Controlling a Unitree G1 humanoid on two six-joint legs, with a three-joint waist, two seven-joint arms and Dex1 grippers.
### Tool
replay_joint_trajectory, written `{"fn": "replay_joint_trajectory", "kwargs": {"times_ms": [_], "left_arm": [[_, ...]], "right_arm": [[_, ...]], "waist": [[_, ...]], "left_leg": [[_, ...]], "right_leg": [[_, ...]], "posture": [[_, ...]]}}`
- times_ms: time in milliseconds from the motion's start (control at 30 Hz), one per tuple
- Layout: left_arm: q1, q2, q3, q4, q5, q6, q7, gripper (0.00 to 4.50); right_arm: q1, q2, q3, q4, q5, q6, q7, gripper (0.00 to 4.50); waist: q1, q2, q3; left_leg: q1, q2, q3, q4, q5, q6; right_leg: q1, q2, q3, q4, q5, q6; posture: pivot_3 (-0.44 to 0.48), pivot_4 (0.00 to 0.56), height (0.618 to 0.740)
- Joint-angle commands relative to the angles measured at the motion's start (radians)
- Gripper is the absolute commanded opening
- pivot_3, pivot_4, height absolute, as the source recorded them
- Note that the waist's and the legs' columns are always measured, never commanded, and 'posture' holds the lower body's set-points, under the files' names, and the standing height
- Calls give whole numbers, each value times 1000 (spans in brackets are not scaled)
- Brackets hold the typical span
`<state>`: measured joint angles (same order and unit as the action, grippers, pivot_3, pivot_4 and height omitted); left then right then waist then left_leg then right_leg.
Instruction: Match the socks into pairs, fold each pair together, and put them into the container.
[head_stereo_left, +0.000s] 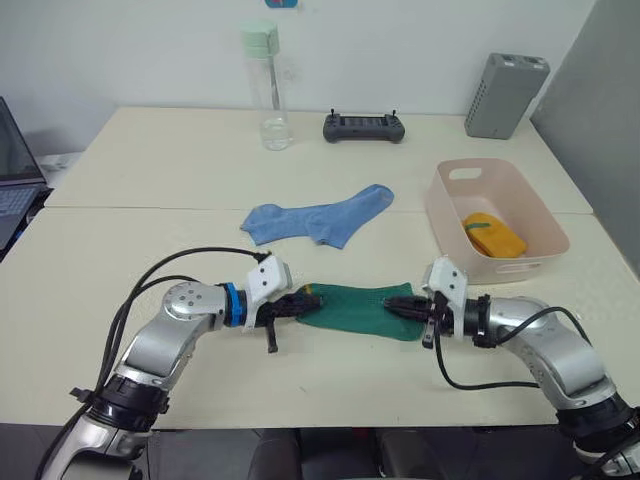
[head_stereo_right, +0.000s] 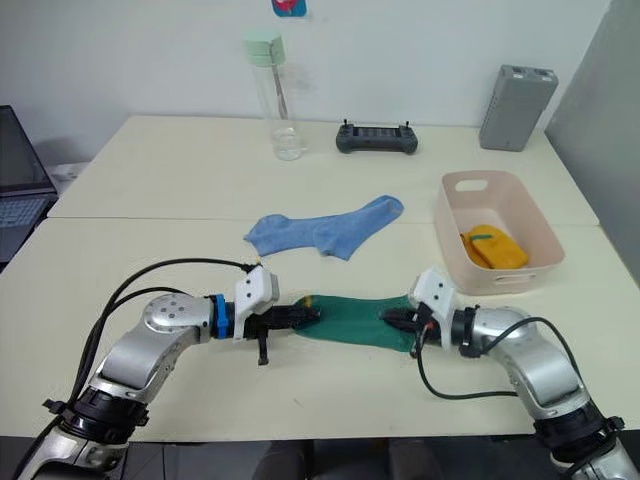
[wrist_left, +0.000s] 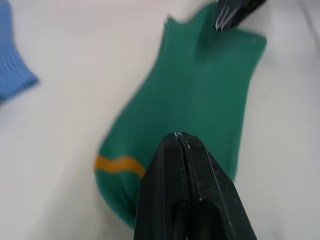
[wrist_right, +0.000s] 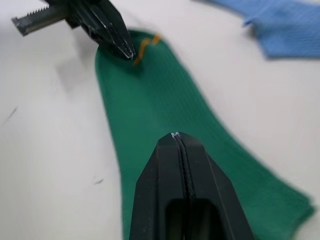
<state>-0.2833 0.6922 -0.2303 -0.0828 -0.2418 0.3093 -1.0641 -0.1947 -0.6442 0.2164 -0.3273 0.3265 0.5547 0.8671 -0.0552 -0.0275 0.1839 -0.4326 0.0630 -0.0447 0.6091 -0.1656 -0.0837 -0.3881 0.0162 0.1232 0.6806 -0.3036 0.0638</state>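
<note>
A dark green sock (head_stereo_left: 360, 308) with an orange toe stripe lies stretched flat near the table's front edge; whether a second green one lies under it I cannot tell. My left gripper (head_stereo_left: 312, 297) is shut on its toe end, fingers (wrist_left: 165, 165) pressed together. At the cuff end my right gripper (head_stereo_left: 393, 305) is likewise shut on the sock, as the right wrist view shows (wrist_right: 175, 135). Two light blue socks lie overlapping behind the green one. The pale pink container (head_stereo_left: 434, 205) stands at the right with a folded mustard-yellow pair (head_stereo_left: 492, 235) inside.
At the back of the table stand a clear bottle (head_stereo_left: 266, 90) with a green cap, a dark handheld controller (head_stereo_left: 364, 127) and a grey upright box (head_stereo_left: 505, 95). A laptop (head_stereo_left: 12, 180) sits off the left edge. A grey panel rises at the right.
</note>
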Motion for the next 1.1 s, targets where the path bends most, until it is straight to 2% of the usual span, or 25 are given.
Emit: {"fn": "replay_joint_trajectory", "kwargs": {"times_ms": [33, 100, 200, 267, 367, 467, 800, 900, 1000, 1100], "left_arm": [[0, 14, 5, 13, 46, -36, 12, 0], [-8, 11, 20, 22, 40, -36, 16, 0], [-26, -7, 76, -2, -43, 17, 11, 0], [-25, -21, 103, -45, -109, 70, 0, 0], [-19, -34, 122, -89, -149, 105, 0, 0], [-7, -40, 134, -150, -182, 122, 1, 0], [-14, -37, 125, -223, -217, 199, 19, 0], [-13, -39, 124, -224, -213, 201, 21, 0], [-13, -40, 120, -220, -206, 200, 27, 0], [-18, -48, 114, -229, -216, 218, 35, 0]], "right_arm": [[27, -54, -10, -3, -49, -26, 6, 22], [40, -79, -31, 6, -56, -39, 14, 22], [57, -120, -113, -10, 7, -36, 49, 22], [47, -91, -190, -52, 123, 50, 37, 22], [32, -53, -253, -62, 185, 125, -15, 22], [20, -18, -289, -22, 158, 153, -111, 876], [42, -2, -203, -16, 166, 253, -140, 4461], [31, 16, -222, -27, 251, 383, -145, 4461], [7, 50, -236, -34, 273, 431, -185, 4461], [-2, 60, -240, -45, 287, 446, -190, 3832]], "waist": [[7, 0, 0], [5, 0, 0], [4, 0, 0], [3, 0, 0], [-1, 0, 0], [-1, 0, 0], [-2, 0, 0], [-2, 0, 0], [-2, 0, 0], [-2, 0, 0]], "left_leg": [[0, 0, 0, 0, 0, 0], [0, 0, 0, 1, 0, 0], [1, 0, 0, 1, 0, 0], [0, 0, 1, 1, 0, 0], [0, 0, 0, 1, 0, 0], [0, 1, 0, 1, 0, 0], [0, 0, 0, 1, 0, 0], [0, 0, 0, 1, 0, 0], [0, 1, 0, 1, 0, 0], [0, 0, 0, 1, 0, 0]], "right_leg": [[0, 0, 0, 0, 0, 0], [0, 0, 0, 0, -1, -1], [0, 0, 0, 1, -2, -4], [0, 0, 1, 1, -2, -3], [1, 0, 0, 1, 1, 2], [0, 0, 0, 1, 1, 2], [0, 0, 0, 1, 1, 1], [0, 0, 0, 1, 1, 1], [1, 0, 0, 1, 1, 1], [0, 0, 0, 1, 1, 1]], "posture": [[0, 150, 740], [0, 150, 740], [0, 150, 740], [0, 150, 740], [0, 150, 740], [0, 150, 740], [0, 150, 740], [0, 150, 740], [0, 150, 740], [0, 150, 740]]}}
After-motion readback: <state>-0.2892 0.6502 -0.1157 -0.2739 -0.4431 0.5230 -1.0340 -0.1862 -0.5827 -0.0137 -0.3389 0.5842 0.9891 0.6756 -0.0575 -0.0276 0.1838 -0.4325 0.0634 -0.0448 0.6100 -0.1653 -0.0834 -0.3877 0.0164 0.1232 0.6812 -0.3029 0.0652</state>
